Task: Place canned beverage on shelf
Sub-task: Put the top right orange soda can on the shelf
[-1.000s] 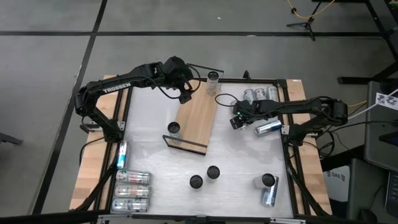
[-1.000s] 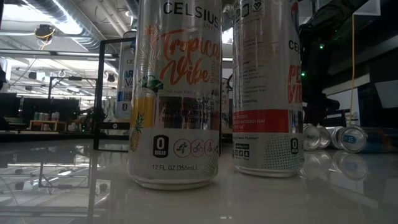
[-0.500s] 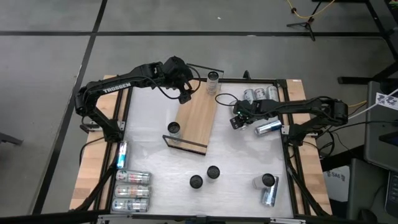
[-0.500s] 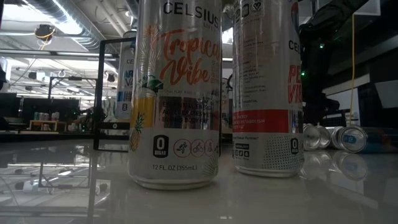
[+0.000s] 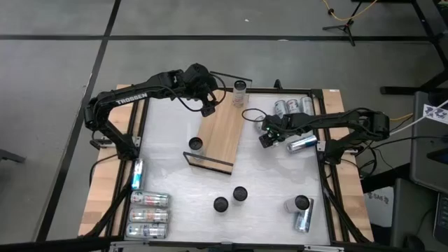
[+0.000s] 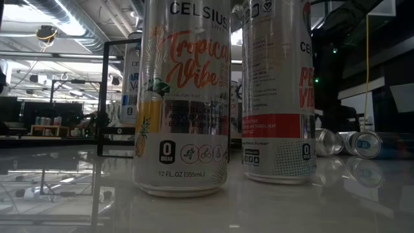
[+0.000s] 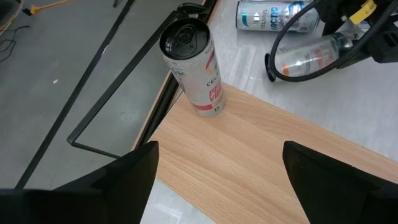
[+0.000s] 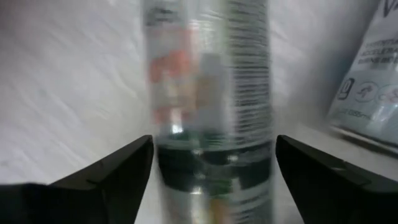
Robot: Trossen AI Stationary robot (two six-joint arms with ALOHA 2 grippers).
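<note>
Your left gripper (image 5: 208, 105) hangs over the shelf's (image 5: 222, 133) far end with its fingers (image 7: 121, 180) spread wide and nothing between them. The shelf lies at a slant in the middle of the table (image 5: 175, 182), a black wire rail at each short end. One can (image 7: 194, 76) stands upright at its far end, just ahead of your left gripper, and a second can (image 5: 195, 145) stands upright near the shelf's near end, by the near rail (image 5: 208, 162). Your right gripper (image 5: 268, 137) sits low over the table just off the shelf's right edge, fingers (image 8: 106, 177) apart, with a blurred can (image 8: 208, 112) lying between them; you cannot tell whether the fingers touch it. Right beside that gripper another can (image 5: 302, 144) lies on its side, and three more cans (image 5: 292, 106) lie in a row near the table's far right corner. Toward the near edge, two cans (image 5: 231, 199) stand upright close together, seen large from the low camera as the Tropical Vibe can (image 6: 182, 97) and its neighbour (image 6: 278, 90). Near the near right corner one can (image 5: 301, 204) stands upright with another (image 5: 303, 221) lying just beside it. By the left edge a single can (image 5: 137, 173) lies on its side, and three cans (image 5: 147, 215) lie stacked in a row at the near left corner.
</note>
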